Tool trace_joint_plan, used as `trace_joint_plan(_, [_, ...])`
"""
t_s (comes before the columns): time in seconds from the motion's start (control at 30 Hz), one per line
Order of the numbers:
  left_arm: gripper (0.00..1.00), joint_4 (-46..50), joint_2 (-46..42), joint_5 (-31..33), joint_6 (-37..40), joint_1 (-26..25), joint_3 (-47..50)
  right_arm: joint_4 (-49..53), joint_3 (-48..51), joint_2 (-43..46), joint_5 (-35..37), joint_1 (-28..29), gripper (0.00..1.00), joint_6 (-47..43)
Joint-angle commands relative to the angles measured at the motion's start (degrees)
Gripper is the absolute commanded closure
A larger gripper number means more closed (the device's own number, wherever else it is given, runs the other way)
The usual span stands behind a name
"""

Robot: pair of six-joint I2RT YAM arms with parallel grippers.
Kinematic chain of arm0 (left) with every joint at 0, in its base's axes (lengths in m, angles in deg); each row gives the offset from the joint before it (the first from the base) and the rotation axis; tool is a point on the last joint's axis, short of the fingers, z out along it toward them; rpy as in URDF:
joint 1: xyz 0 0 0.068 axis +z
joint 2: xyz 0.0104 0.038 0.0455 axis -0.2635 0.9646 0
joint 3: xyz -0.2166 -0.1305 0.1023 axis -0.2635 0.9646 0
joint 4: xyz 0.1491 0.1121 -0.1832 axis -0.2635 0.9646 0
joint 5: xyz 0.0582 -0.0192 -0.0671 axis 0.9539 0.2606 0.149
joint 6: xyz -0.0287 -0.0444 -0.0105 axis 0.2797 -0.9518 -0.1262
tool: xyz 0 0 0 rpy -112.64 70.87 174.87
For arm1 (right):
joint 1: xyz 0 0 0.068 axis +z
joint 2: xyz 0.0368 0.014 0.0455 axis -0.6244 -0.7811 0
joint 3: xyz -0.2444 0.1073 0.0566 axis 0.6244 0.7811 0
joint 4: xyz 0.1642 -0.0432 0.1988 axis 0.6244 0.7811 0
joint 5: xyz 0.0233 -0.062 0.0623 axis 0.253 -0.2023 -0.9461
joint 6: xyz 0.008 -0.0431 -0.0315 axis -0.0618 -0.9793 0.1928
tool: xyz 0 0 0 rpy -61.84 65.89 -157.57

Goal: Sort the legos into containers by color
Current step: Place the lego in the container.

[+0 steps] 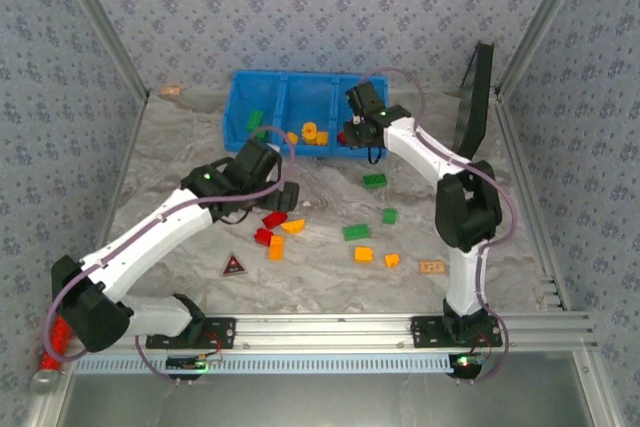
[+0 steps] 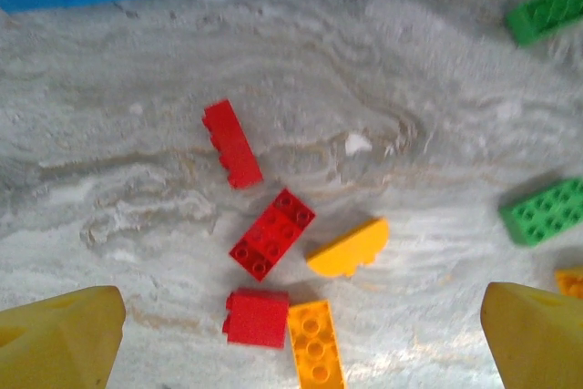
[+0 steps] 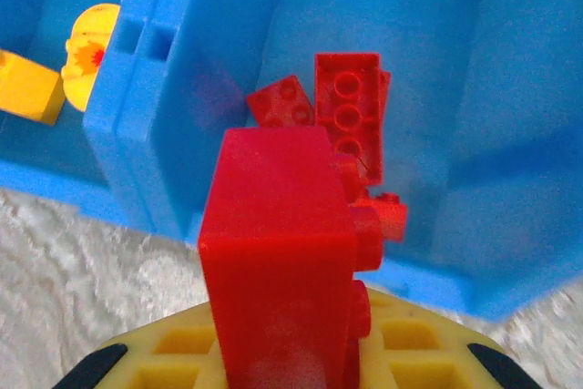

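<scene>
The blue bin [image 1: 240, 107] has three containers side by side at the back. My right gripper [image 1: 356, 134] [image 3: 290, 348] is shut on a red lego [image 3: 273, 243] and holds it above the right container [image 3: 474, 88], where other red legos [image 3: 348, 107] lie. Yellow legos [image 3: 32, 88] lie in the middle container and green ones [image 1: 256, 119] in the left. My left gripper [image 1: 284, 197] [image 2: 299, 305] hangs open and empty over a cluster of red legos [image 2: 271, 234] and orange ones [image 2: 315, 345] on the table. Green legos [image 1: 356, 232] and orange ones [image 1: 363, 254] lie further right.
A dark triangular tag [image 1: 233, 266] lies near the front left of the cluster. A black flat panel [image 1: 478, 97] leans at the back right. A red glittery cylinder [image 1: 52, 339] stands by the left arm's base. A small tan tag [image 1: 432, 267] lies at the front right.
</scene>
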Motion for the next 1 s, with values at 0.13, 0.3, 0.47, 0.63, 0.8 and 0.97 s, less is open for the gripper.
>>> trace_joint_plan(0.13, [0.00,-5.4,-9.2,-1.4,-1.6,-3.3,9.9,-0.8,-7.9,-8.5,-2.2,-1.8,0.78,-1.4])
trace_joint_plan(0.3, [0.00,-6.3,-10.3,-1.0,-3.4,-3.8,13.4,-0.1,-10.1,-11.5,-3.0,-2.5,0.77,-2.4])
trace_joint_plan(0.47, [0.00,-6.0,-5.2,0.6,-4.9,-9.8,11.3,0.4,-10.5,-12.4,-3.1,-2.9,0.70,-3.5])
trace_joint_plan(0.63, [0.00,-7.2,1.3,0.4,-7.5,-15.1,7.9,0.3,-10.7,-12.4,-3.8,-3.3,0.63,-4.2])
trace_joint_plan(0.8, [0.00,-8.9,9.1,-0.4,-8.8,-18.5,2.5,0.6,-11.2,-12.0,-4.2,-3.4,0.56,-5.2])
trace_joint_plan(0.97, [0.02,-7.9,15.9,-2.7,-11.9,-21.7,-2.8,0.6,-10.6,-10.2,-4.7,-3.5,0.54,-5.7])
